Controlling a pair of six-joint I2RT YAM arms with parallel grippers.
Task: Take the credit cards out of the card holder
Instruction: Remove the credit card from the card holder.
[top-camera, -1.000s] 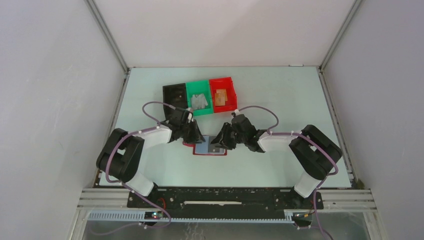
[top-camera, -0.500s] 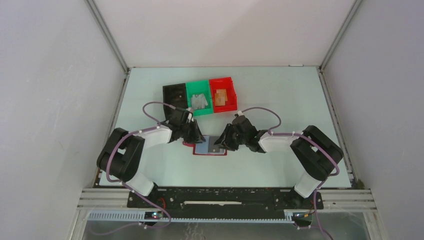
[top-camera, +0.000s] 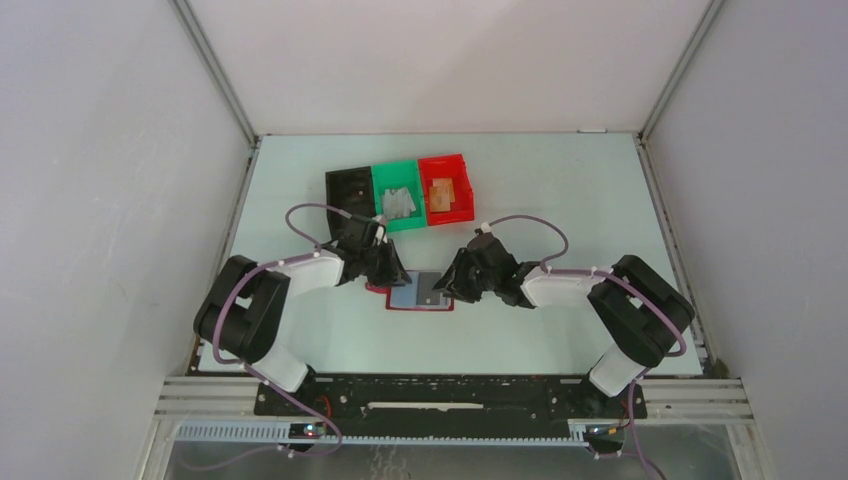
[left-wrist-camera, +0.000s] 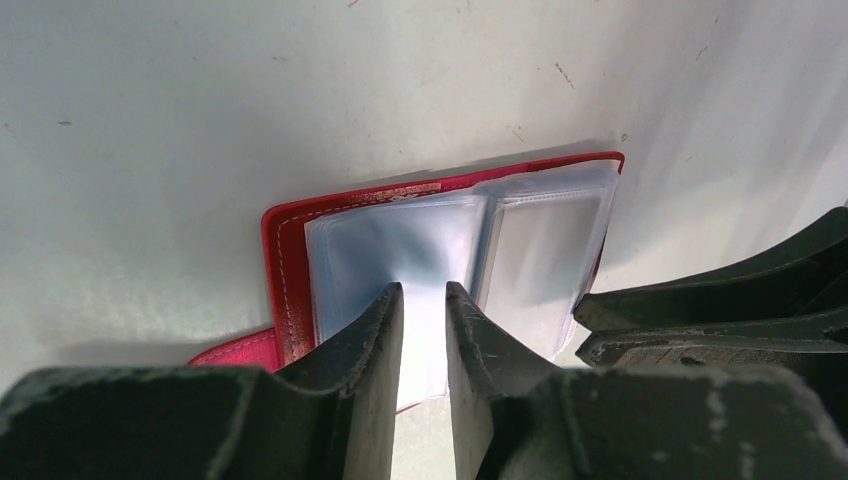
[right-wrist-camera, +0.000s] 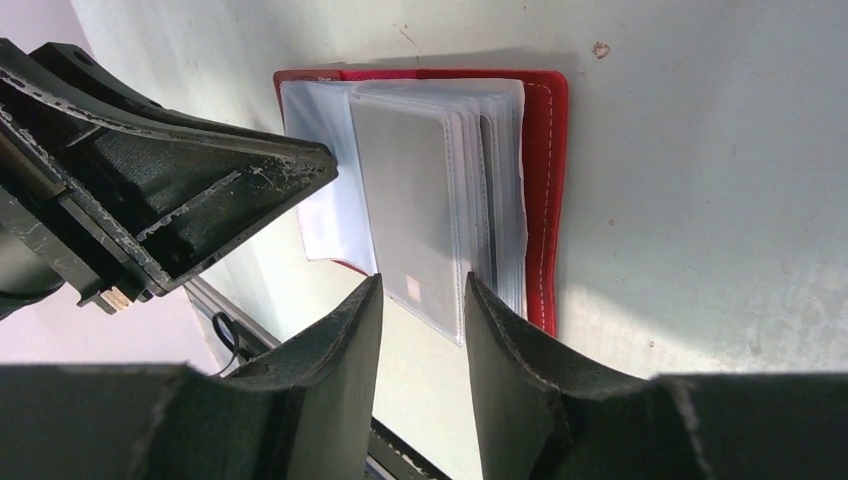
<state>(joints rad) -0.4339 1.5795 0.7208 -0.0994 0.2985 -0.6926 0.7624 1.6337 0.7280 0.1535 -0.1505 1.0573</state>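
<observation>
The dark-red card holder (top-camera: 378, 289) lies open on the table between both grippers, its clear sleeves fanned out. It shows in the left wrist view (left-wrist-camera: 283, 260) and the right wrist view (right-wrist-camera: 548, 180). A light blue card (top-camera: 402, 293) sits in the left sleeves and a grey card (right-wrist-camera: 410, 190) in the right ones. My left gripper (left-wrist-camera: 423, 292) is nearly shut, with the clear sleeve pages lying flat beneath its narrow gap. My right gripper (right-wrist-camera: 423, 292) is open just off the holder's near-right corner, with a sleeve corner showing between its fingers.
A black bin (top-camera: 343, 178), a green bin (top-camera: 380, 190) holding a grey card (top-camera: 400, 203) and a red bin (top-camera: 466, 185) holding a tan card (top-camera: 441, 194) stand in a row just behind the grippers. Bare table lies to the left, right and front.
My right gripper has drawn back a little to the right, away from the holder. The left gripper and the holder have stayed where they were.
</observation>
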